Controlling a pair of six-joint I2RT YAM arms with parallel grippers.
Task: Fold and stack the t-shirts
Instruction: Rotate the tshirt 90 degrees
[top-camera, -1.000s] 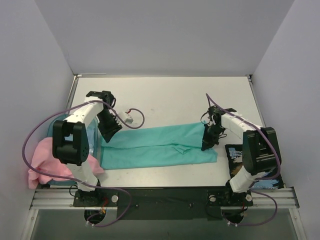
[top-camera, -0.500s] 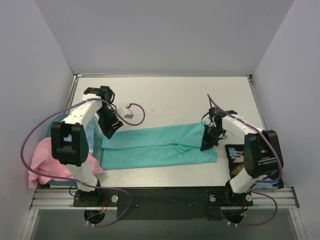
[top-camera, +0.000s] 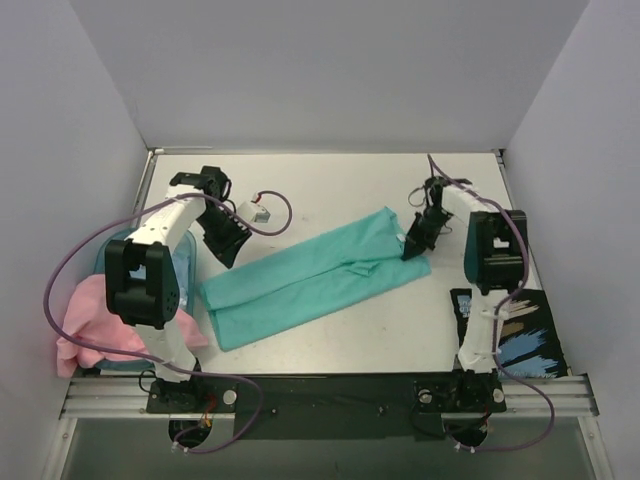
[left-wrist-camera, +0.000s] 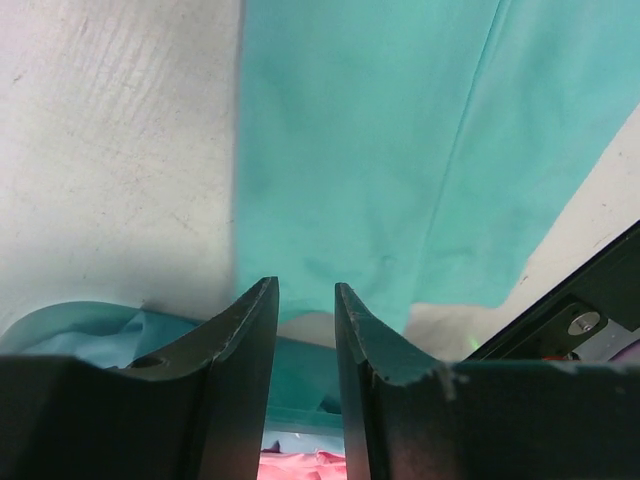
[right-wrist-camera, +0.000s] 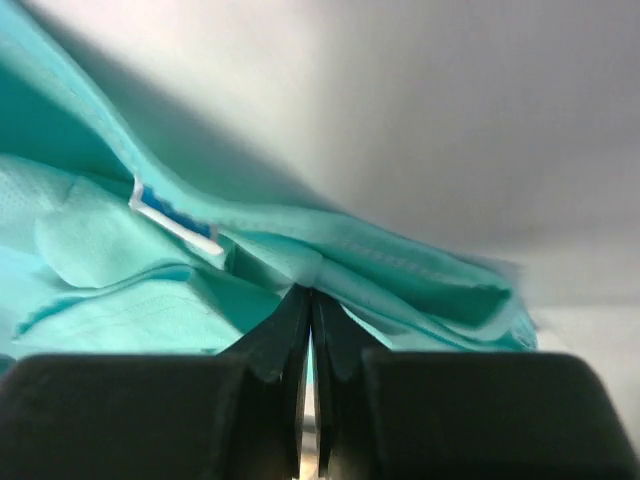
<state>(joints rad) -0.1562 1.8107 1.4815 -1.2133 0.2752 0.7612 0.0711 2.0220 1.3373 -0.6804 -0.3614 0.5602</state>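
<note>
Right end effector (right-wrist-camera: 308, 293) pinches teal t-shirt (top-camera: 300, 280) near its unreadable white tag (right-wrist-camera: 175, 222); left end effector (left-wrist-camera: 305, 290) slightly spread, empty.

Soft, even light leaves faint shadows in the top view, the left wrist view glares pale at upper left, and the right wrist view is blurred, a grey shadow edging the teal-green t-shirt (right-wrist-camera: 120, 270).

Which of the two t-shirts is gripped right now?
The teal shirt, stretched across the table: the right gripper is shut on its right end. The pink shirt lies bunched at the left edge, with no gripper on it.
</note>
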